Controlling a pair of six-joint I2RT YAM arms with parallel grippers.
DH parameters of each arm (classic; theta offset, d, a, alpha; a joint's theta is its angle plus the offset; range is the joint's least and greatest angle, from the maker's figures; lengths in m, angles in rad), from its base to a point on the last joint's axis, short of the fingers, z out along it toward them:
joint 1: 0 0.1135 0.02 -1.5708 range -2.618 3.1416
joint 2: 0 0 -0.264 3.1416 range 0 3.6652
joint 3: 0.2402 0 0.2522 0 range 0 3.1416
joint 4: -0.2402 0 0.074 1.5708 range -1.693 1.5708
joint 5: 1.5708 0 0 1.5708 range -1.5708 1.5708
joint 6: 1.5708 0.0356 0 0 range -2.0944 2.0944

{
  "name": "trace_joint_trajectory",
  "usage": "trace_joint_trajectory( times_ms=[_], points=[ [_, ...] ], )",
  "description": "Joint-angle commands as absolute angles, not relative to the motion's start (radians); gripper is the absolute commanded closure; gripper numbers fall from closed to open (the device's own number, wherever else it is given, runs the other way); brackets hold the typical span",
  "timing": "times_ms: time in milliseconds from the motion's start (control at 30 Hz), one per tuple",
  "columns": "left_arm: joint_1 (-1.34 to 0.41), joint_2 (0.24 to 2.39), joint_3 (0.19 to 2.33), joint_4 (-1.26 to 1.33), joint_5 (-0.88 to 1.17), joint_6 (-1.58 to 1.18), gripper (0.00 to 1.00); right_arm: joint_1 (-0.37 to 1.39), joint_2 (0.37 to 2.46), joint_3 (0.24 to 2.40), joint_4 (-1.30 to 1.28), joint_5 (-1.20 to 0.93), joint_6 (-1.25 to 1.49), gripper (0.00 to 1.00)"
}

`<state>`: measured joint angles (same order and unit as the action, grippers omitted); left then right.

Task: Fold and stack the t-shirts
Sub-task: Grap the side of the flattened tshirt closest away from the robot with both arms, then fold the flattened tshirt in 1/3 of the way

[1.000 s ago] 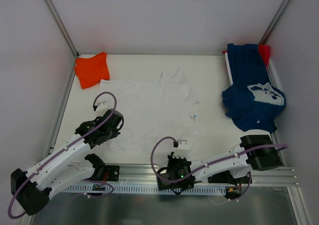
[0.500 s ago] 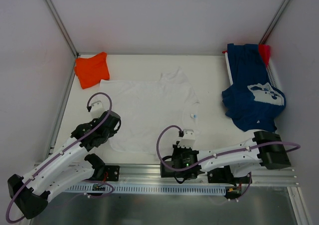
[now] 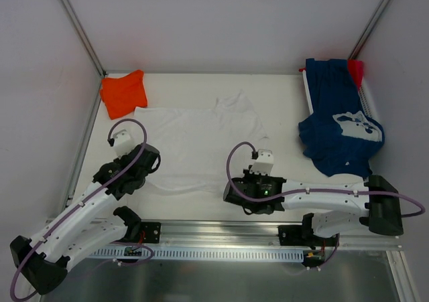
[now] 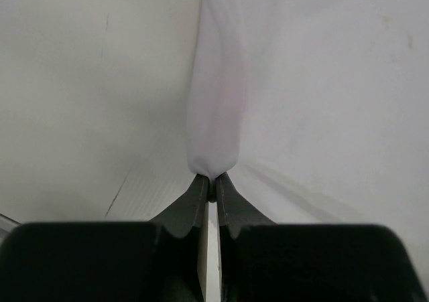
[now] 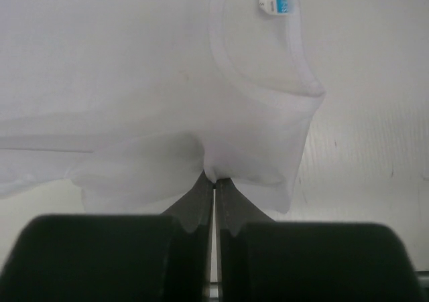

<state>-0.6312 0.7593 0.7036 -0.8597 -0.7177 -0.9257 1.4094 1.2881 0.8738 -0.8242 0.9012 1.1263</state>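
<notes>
Both pinch the white shirt (image 3: pixel 201 148) tight: left end effector (image 4: pixel 211 180) at its edge, right end effector (image 5: pixel 214 180) by the collar (image 5: pixel 216 41).

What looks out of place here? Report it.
The navy blue t-shirt lies crumpled and unfolded at the far right, with a small red t-shirt bunched behind it. The orange t-shirt is folded. Nothing looks spilled or damaged.

table (image 3: pixel 188 88): white top | rail (image 3: pixel 194 230): metal, along near edge | walls (image 3: pixel 221 21): pale | corner posts (image 3: pixel 77 27): metal
</notes>
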Motion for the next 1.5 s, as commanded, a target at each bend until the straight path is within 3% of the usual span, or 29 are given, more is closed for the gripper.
trace_joint_trajectory(
  times_ms=[0,533,733,1000,1467],
  points=[
    [-0.582,0.793,0.765,-0.871,-0.81,-0.911,1.0,1.32,1.212,0.853,-0.761,0.916,0.957,1.0],
    [-0.425,1.055,0.837,-0.746,-0.801,-0.989,1.0,1.06,1.313,0.882,-0.457,0.707,0.577,1.0],
    [-0.289,1.21,0.948,-0.716,-0.764,-0.962,1.0,0.997,1.416,0.936,-0.388,0.643,0.515,1.0],
    [-0.141,1.31,0.94,-0.597,-0.655,-0.891,1.0,0.92,1.514,1.005,-0.35,0.611,0.446,1.0],
    [-0.129,1.517,1.011,-0.489,-0.584,-0.816,1.0,0.819,1.655,1.098,-0.311,0.558,0.374,1.0]
  ],
)
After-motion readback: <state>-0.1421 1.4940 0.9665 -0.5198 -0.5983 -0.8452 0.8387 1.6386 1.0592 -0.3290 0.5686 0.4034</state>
